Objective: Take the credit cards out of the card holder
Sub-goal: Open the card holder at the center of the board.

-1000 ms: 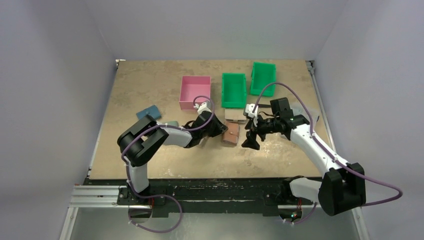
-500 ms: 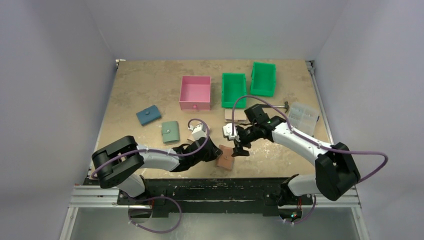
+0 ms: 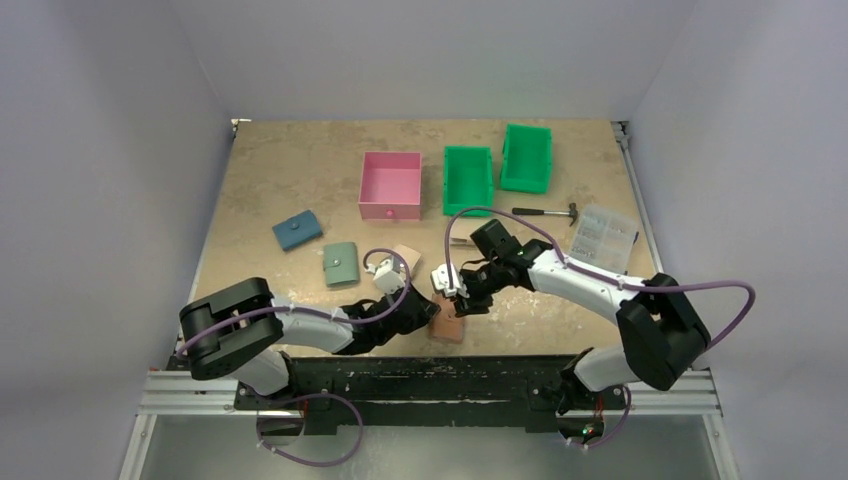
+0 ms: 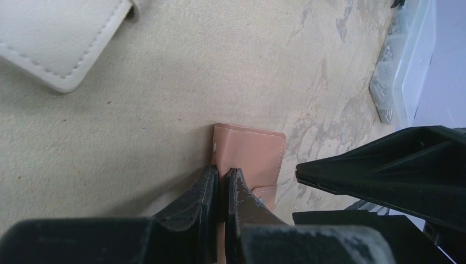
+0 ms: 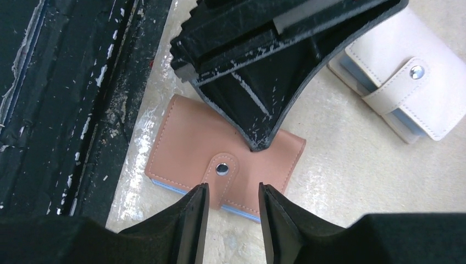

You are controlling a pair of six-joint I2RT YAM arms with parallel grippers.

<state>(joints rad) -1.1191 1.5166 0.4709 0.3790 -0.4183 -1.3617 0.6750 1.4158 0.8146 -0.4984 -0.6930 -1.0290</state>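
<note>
Near edge of tabletop, centre: card holder (image 5: 181, 146), lying flat, flap snapped down.
Risk: tab (image 5: 222, 190) slip on the pull; whole holder lifting or skidding if under-pinned.
Left pincer (image 4: 221, 173): clenched, tips pressing one holder edge.
Right pincer (image 5: 231, 190): parted, straddling tab, no grip yet.
Look: terracotta leather, metal snap (image 5: 222, 169), blue lining; cards hidden.

The closed left gripper (image 4: 221, 176) tips touch the card holder (image 4: 254, 153).

pink bin (image 3: 390, 185), green bin (image 3: 467, 180), second green bin (image 3: 526, 158), hammer (image 3: 545, 212), clear box (image 3: 605, 238), blue wallet (image 3: 297, 231)
</note>
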